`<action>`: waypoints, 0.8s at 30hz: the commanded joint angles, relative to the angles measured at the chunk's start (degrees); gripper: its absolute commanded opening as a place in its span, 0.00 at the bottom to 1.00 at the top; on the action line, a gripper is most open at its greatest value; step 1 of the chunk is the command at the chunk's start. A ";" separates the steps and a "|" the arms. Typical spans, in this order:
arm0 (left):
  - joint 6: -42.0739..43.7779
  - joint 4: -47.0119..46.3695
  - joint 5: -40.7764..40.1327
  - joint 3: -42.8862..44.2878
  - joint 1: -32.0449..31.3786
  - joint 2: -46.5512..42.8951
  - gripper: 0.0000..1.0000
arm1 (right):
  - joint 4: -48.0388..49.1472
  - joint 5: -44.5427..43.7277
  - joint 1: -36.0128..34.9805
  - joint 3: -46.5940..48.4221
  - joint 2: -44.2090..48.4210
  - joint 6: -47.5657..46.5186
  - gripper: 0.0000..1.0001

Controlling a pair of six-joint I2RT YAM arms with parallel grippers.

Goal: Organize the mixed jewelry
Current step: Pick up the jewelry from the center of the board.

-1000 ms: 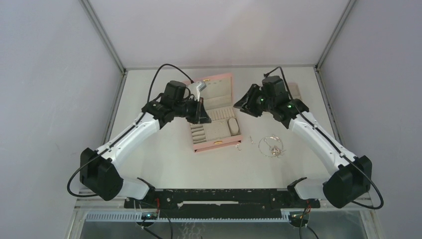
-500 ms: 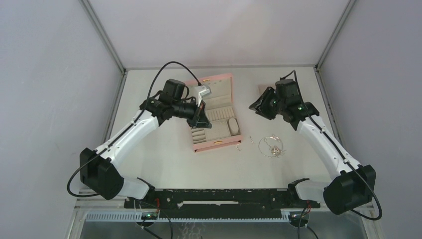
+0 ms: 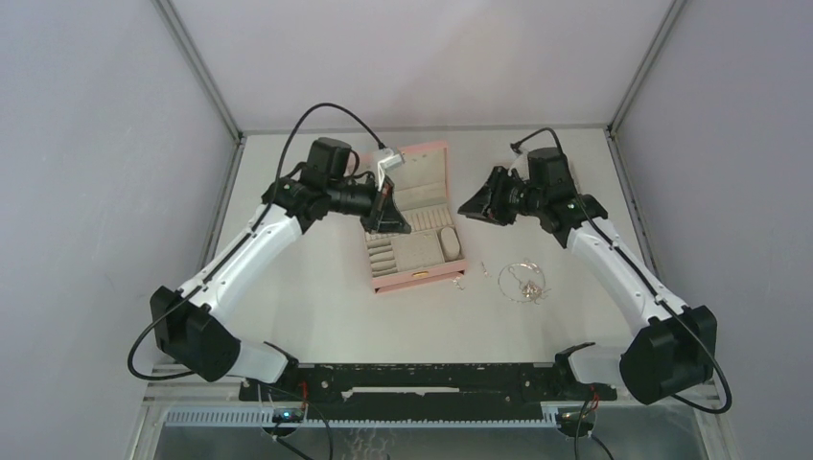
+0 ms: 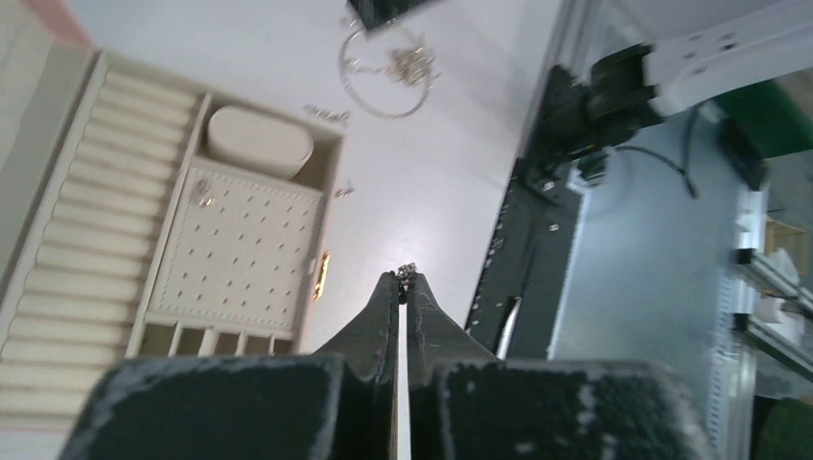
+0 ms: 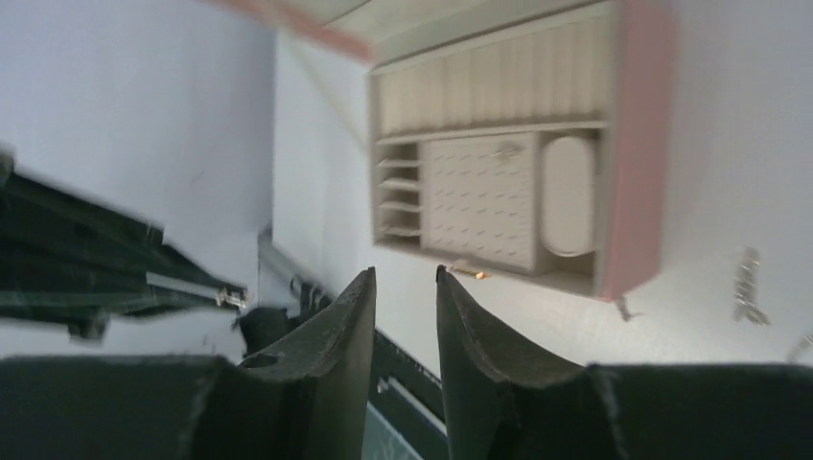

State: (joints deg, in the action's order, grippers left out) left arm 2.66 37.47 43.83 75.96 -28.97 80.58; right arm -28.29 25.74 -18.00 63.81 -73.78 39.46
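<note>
Pale grey walls close in a white table (image 3: 316, 297); near its middle a pink box (image 3: 419, 277) lies open, beige lining up. The left gripper (image 4: 404, 284) hangs over the box's left side with its jaws pressed together; a small silver piece (image 4: 406, 271) glints at the very tips, seemingly pinched there, though it is too tiny to tell how it sits. In the left wrist view the perforated panel (image 4: 240, 249) lies to the left of those tips, its long side running toward the oval cushion (image 4: 259, 142), with one stud (image 4: 202, 198) already seated on it; the piece would, I judge, have to go sideways and down to reach a hole. The right gripper (image 5: 405, 283) hovers just right of the box, jaws a narrow gap apart, nothing between them. The necklace (image 3: 522, 281) lies looped on bare table right of the box, toward the near edge from that gripper and nearer the right arm; loose bits (image 3: 458, 281) lie between it and the box's front corner. The tangle inside the loop cannot be made out; both grippers are well above the table.
</note>
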 commanded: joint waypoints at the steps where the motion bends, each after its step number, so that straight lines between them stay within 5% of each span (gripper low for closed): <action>1: -5.84 -2.37 12.51 5.94 2.69 0.39 0.00 | 12.30 18.74 -2.62 -1.05 2.28 -8.47 0.38; 11: -25.99 -17.85 14.52 5.86 4.27 -1.07 0.00 | 50.78 18.57 -7.25 -15.85 9.76 8.05 0.42; 24: -33.10 -26.62 13.57 3.02 4.78 -2.70 0.00 | 68.18 12.34 -11.11 -17.58 6.33 18.18 0.43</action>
State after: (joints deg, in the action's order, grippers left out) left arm -27.75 14.59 55.92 79.50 -24.84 80.47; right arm 30.17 40.75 -28.60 46.28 -66.32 54.19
